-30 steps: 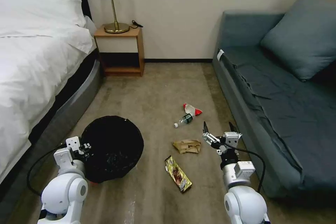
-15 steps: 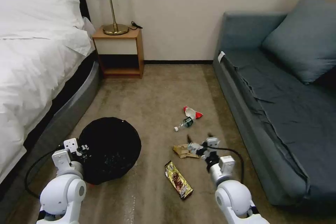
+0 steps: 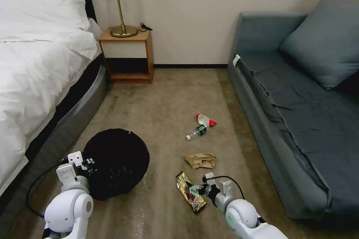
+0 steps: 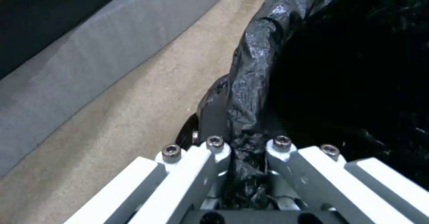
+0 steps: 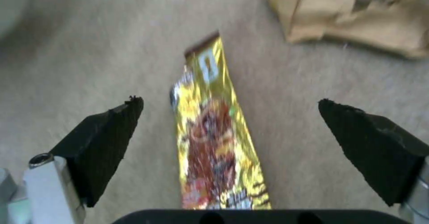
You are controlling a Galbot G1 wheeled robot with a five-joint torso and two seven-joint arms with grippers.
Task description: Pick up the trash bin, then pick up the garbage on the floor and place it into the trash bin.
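Left gripper (image 3: pixel 89 163) clamped on the liner rim of the trash bin (image 3: pixel 116 162), which sits low at the left beside the bed (image 3: pixel 33 74). Whether the bin is lifted clear of the carpet: can't tell. Snack wrapper (image 3: pixel 190 192), paper scrap (image 3: pixel 201 160), bottle (image 3: pixel 197 132) and red-and-white wrapper (image 3: pixel 205 119) all lie on the carpet; nothing binned yet. Right gripper (image 5: pixel 230 137), jaws wide apart, straddles the snack wrapper, likely first pick.

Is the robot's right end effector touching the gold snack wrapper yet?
Apart. In the right wrist view, the right end effector is open with carpet showing between each black finger and the gold snack wrapper.
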